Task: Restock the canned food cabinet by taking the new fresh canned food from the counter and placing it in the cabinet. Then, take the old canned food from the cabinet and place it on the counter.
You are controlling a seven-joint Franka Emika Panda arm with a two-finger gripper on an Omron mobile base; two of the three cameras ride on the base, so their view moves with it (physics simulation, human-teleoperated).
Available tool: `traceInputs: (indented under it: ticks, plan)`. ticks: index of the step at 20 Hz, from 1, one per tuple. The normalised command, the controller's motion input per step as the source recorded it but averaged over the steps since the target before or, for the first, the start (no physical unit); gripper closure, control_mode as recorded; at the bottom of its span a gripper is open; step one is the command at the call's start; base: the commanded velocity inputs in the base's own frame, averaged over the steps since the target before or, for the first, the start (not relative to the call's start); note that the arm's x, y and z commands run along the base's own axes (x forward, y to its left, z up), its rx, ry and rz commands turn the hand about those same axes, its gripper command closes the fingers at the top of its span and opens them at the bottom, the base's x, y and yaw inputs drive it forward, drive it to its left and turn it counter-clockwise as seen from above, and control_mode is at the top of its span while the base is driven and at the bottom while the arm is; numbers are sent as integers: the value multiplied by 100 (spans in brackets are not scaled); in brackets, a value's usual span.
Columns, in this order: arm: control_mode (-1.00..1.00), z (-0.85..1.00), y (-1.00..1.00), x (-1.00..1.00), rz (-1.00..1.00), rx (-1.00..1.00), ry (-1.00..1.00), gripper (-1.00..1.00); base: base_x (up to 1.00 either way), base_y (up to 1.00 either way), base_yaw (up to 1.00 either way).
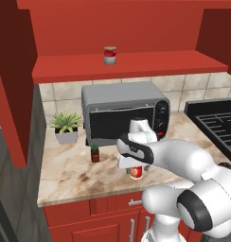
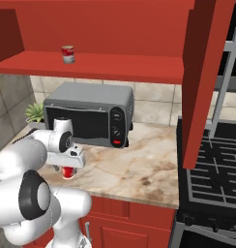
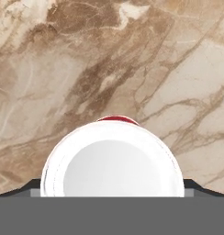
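The glossy red cabinet hangs across the top of the wall, its wide shelf board open to the front, with a red side wall coming down at the right in the right base view. Below it the beige-brown marbled table runs over red drawer fronts with metal handles, and a black stove adjoins it on the right. A grey toaster oven stands at the back of the table against the tiled wall, with a small potted plant to its left and a small dark bottle just in front of the oven's left corner. The white arm reaches forward and down over the table's front part, and the gripper points straight down at the new fresh canned food, which stands upright on the table near the front edge; the hand view looks right down onto its white lid. The fingers sit at either side of that lid, but I cannot tell whether they are pressing on the can or merely flanking it. The old canned food stands upright on the cabinet shelf, well above and apart from the arm.
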Motion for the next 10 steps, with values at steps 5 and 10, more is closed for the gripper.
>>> traceInputs:
  ticks: [5,10]
  plan:
    - [-100,-1,0,0,0,0,0,100,0,0,0]
    - [-100,0,0,-12,0,0,-1,100,0,0,0]
